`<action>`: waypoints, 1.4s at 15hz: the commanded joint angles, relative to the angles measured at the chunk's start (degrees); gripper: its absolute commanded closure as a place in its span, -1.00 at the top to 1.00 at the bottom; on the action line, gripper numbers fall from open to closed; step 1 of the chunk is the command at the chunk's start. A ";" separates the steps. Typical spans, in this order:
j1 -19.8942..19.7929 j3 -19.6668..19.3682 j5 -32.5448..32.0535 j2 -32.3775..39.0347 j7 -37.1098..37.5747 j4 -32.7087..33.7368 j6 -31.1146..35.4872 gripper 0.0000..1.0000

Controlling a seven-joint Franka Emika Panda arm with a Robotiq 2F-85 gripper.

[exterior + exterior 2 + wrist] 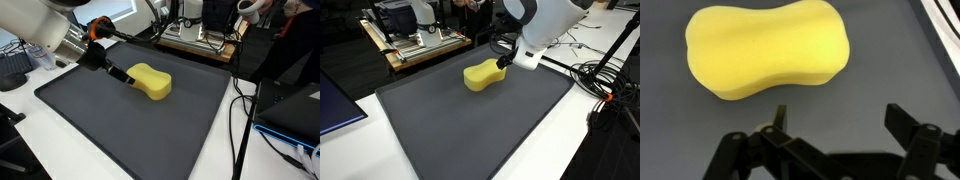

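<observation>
1. My gripper (840,125) is open wide and holds nothing. In the wrist view its two black fingers (902,122) stand well apart, with only bare mat between them.
2. A yellow sponge (768,52) lies on a dark grey mat (890,70), towards the mat's far side in both exterior views. The mat covers a white table (225,150).
3. The sponge is just ahead of my fingertips and off to one side, not between them. In an exterior view my gripper (126,75) comes in slanted and higher than the sponge (150,81). Neither finger touches its edge.
4. The sponge rests flat on its broad face, which I judge to be its steadiest position. It is not propped or tilted.
5. The sponge is peanut-shaped, with two rounded lobes and a narrow waist. Its long axis runs side to side across the wrist view, crosswise to my reach, so I face one long side.
6. Beyond the mat, a wooden frame (420,45) and cables (605,80) stand well apart from the sponge.
</observation>
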 commanded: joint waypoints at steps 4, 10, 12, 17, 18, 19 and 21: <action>-0.77 -0.13 1.32 -1.24 6.18 0.03 8.67 1.00; 2.32 -2.69 -6.24 -11.31 -0.78 -14.47 20.56 1.00; 2.95 -3.06 -8.33 -14.19 -2.40 -19.03 24.75 1.00; 3.85 -4.32 -9.58 -21.09 -3.18 -30.87 37.78 1.00; 3.84 -4.41 -9.43 -22.46 -3.56 -33.31 40.47 1.00; 3.86 -4.52 -9.42 -23.81 -3.84 -35.74 42.70 1.00; 3.91 -4.68 -9.62 -26.71 -4.82 -40.69 47.17 1.00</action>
